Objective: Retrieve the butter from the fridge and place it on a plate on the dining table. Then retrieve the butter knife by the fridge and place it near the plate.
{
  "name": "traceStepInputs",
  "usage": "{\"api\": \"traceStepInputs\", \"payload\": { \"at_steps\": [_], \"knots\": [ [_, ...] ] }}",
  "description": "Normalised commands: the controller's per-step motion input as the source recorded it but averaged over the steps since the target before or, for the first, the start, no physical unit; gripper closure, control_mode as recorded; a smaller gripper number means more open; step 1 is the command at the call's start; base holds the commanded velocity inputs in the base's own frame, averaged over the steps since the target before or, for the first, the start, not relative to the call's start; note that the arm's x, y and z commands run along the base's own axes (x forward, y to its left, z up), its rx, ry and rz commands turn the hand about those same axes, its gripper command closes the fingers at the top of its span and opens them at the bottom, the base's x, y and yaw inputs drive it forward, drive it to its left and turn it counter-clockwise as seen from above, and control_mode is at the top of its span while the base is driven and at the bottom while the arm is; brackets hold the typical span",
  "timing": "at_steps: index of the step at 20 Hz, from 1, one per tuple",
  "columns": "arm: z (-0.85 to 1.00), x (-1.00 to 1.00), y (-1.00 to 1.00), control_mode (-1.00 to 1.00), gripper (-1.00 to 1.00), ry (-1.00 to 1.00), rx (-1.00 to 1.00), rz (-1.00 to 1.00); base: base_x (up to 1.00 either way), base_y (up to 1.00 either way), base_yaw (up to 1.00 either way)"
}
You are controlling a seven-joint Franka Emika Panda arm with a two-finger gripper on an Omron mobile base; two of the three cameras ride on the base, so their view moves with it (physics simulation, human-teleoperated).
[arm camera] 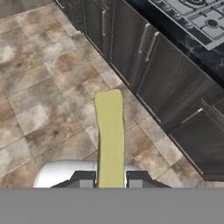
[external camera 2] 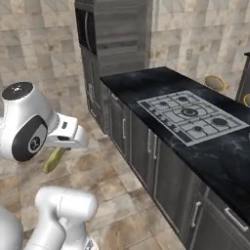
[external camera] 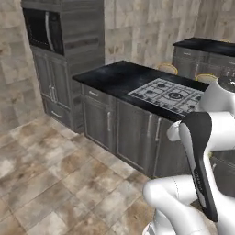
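While the arm hangs over the tiled floor, a black marbled counter on dark grey cabinets runs beside it, with a gas cooktop set into the top. A tall cabinet with a built-in microwave stands at the counter's far end. Below the wrist, the gripper is clamped on the butter — an olive-yellow bar projecting forward between the two fingertips, above the floor and apart from the cabinet doors.
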Motion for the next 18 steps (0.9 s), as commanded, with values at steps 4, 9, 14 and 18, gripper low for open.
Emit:
{"api": "traceStepInputs", "payload": {
  "at_steps": [4,9,14,18],
  "knots": [
    [0.00,0.00,0.00,1.00,1.00,0.00,0.00,0.00,-0.05,-0.18,-0.88],
    [0.00,0.00,0.00,1.00,1.00,0.00,0.00,0.00,-0.10,-0.10,-0.89],
    [0.00,0.00,0.00,1.00,1.00,0.00,0.00,0.00,-0.13,-0.63,-0.72],
    [0.00,0.00,0.00,1.00,1.00,0.00,0.00,0.00,-0.13,-1.00,-0.38]
  ]
}}
